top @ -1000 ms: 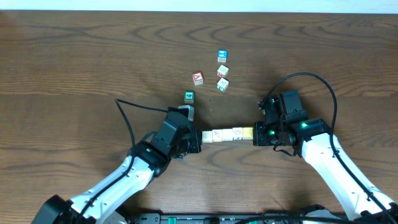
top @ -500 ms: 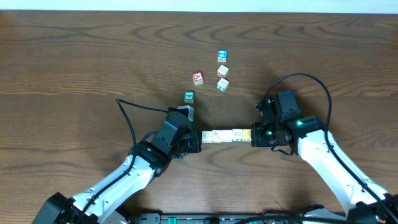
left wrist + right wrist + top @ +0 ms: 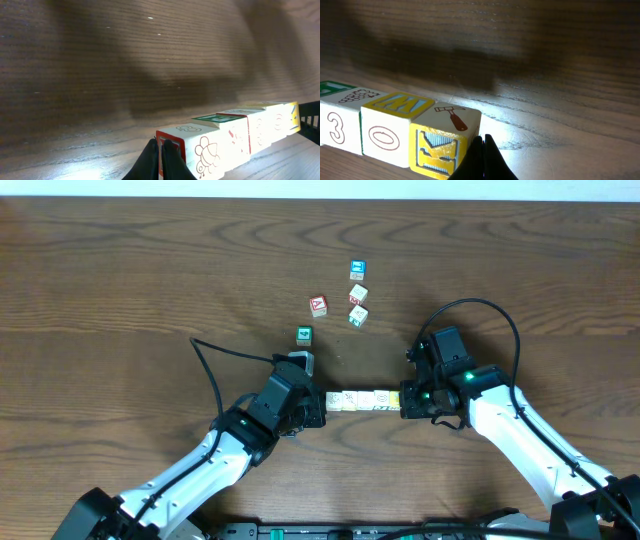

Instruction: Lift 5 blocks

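Left pincer (image 3: 319,408) closed; right pincer (image 3: 405,400) closed; tips pointing toward each other.

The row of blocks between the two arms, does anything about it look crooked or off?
Nothing broken or spilled. The row of blocks lies nearly straight, pinched end to end between the shut left gripper and shut right gripper. In the right wrist view the yellow end block seems turned slightly against its neighbour.

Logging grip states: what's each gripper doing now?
Left gripper: closed, tips against one end of the block row.
Right gripper: closed, tips against its other end.
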Controlling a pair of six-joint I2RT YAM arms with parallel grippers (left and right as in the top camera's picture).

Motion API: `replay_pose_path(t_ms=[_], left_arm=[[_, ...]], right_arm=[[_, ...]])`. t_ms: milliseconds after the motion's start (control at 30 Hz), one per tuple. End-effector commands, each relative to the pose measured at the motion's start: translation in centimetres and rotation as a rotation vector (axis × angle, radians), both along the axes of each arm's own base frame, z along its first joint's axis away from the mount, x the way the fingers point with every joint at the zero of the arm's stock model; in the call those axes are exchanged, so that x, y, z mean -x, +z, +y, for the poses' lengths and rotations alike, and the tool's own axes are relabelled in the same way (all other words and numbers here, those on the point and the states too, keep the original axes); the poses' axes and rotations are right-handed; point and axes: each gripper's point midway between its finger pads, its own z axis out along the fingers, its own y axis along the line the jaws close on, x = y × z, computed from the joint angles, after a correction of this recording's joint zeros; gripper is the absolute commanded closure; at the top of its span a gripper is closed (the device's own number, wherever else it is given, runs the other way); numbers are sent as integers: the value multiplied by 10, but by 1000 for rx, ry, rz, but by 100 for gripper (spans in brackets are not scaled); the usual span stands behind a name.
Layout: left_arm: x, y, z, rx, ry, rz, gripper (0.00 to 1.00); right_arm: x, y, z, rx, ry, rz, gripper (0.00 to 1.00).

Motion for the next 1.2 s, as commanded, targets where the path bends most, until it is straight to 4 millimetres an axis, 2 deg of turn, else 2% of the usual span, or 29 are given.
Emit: replay_pose_path(t_ms=[0,567,833,1033,1167], left_arm=[[22,30,-48,159,-181,18,93],[27,6,-44,118,-162,98,93],[27,5,-43,118,-156,105,93],[27,5,-43,117,-157,106,93],[28,2,-43,112,-156,113,93]], right_arm=[[20,31,68,-301,161,55,99],[19,31,68,-299,154,57,99],[20,28,67,-283,154,56,99],[25,16,63,-252,145,86,99],[24,15,62,-246,144,82,99]])
